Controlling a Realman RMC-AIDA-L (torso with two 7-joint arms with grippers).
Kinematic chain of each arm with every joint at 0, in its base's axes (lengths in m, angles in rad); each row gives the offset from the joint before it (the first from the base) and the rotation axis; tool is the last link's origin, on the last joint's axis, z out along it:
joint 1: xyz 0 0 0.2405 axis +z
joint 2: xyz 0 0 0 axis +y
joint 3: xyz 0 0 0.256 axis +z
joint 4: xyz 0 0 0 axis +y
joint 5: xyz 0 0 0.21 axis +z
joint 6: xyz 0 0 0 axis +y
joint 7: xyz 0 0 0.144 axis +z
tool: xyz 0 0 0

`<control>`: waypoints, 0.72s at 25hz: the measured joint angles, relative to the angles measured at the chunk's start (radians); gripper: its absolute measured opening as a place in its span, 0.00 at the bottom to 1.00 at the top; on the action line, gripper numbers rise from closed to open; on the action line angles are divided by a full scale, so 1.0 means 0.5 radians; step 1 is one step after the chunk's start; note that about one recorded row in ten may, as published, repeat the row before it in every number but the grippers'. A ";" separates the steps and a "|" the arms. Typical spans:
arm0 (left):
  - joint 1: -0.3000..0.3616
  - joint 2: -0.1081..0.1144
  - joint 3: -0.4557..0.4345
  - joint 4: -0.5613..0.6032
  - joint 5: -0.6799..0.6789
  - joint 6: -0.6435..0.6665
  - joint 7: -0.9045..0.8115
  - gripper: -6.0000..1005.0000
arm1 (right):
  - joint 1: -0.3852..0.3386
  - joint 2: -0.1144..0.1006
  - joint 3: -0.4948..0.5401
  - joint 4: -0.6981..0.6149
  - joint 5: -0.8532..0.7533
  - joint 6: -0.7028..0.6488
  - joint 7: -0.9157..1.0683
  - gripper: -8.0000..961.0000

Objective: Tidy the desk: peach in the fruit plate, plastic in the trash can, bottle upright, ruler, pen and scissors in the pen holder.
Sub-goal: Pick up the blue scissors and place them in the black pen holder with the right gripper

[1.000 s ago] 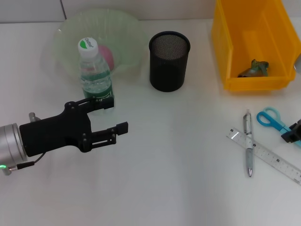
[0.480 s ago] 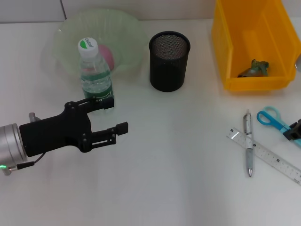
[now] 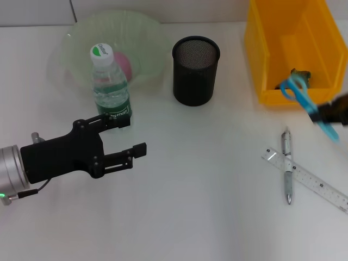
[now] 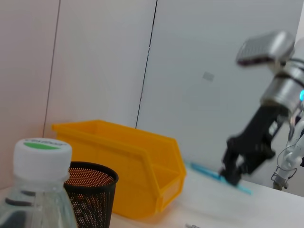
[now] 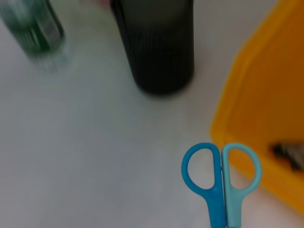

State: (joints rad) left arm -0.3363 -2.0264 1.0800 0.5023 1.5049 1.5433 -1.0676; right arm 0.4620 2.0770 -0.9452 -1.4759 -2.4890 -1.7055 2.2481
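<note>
Pinching the scissors (image 3: 304,103), my right gripper (image 3: 333,113) holds them above the table (image 3: 206,179); left gripper (image 3: 122,136), spread, hovers by the bottle (image 3: 110,81).

Lab-style test bench: bare white tabletop (image 3: 206,179), plain grey panel wall (image 4: 204,71), staged desk props, yellow parts bin (image 3: 288,49), mesh pen holder (image 3: 195,70).

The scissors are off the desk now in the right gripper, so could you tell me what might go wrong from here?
The right gripper carries the scissors by the blades, handles leading, so they could snag the pen holder rim instead of dropping in. The swing passes close to the yellow bin. The left gripper hangs open beside the upright bottle.
</note>
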 joint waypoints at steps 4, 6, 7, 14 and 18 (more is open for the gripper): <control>0.001 -0.001 0.000 0.001 0.000 0.000 0.005 0.78 | -0.009 -0.001 0.356 0.154 0.632 0.079 -0.118 0.21; -0.002 -0.002 0.000 0.001 0.001 -0.004 0.006 0.78 | 0.017 -0.004 0.468 0.572 1.111 0.320 -0.375 0.21; -0.002 -0.002 0.000 0.001 0.001 -0.004 0.006 0.77 | 0.029 -0.003 0.469 0.712 1.242 0.409 -0.476 0.21; -0.013 -0.008 0.000 0.002 -0.003 -0.004 -0.001 0.78 | 0.353 0.008 0.450 1.856 1.844 0.879 -1.397 0.22; -0.017 -0.009 -0.002 0.002 -0.008 -0.001 -0.004 0.77 | 0.594 0.018 0.452 2.335 1.996 1.105 -1.855 0.23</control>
State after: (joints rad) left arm -0.3448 -2.0308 1.0791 0.5032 1.5008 1.5429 -1.0698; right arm 0.7590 2.0858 -0.7194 -0.3085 -1.4909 -1.1528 1.3206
